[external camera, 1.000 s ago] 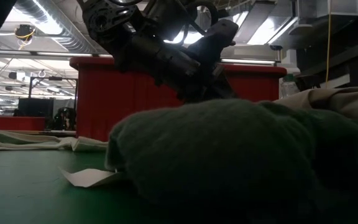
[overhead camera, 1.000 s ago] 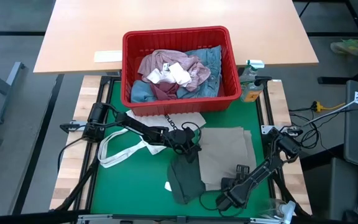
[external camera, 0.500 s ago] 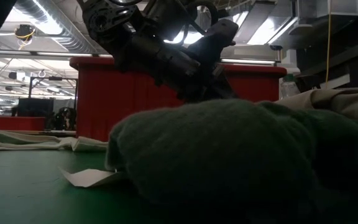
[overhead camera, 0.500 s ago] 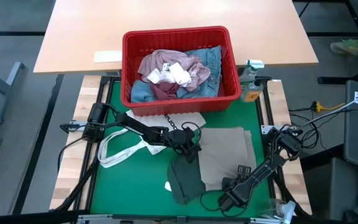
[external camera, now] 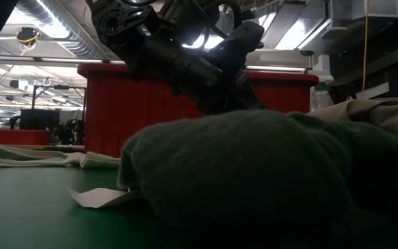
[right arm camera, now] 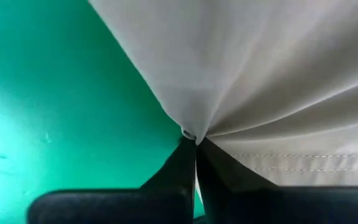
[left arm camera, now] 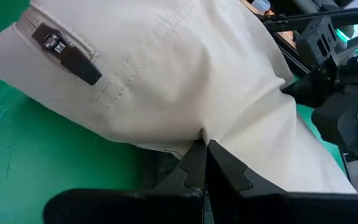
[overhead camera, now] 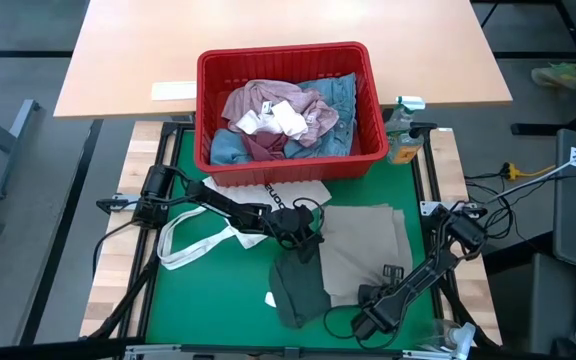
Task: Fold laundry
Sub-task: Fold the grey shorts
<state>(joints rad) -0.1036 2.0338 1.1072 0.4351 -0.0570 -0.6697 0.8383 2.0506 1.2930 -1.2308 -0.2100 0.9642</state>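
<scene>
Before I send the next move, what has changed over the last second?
The right claw has closed on an edge of the beige trousers. Nothing else visibly moved: the left claw stays pinched on the trousers, and the green top lies as before.

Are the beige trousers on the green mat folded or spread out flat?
Folded, roughly: the beige trousers lie as a compact rectangle with layered edges on the right. The left gripper and right gripper each pinch an edge.
</scene>
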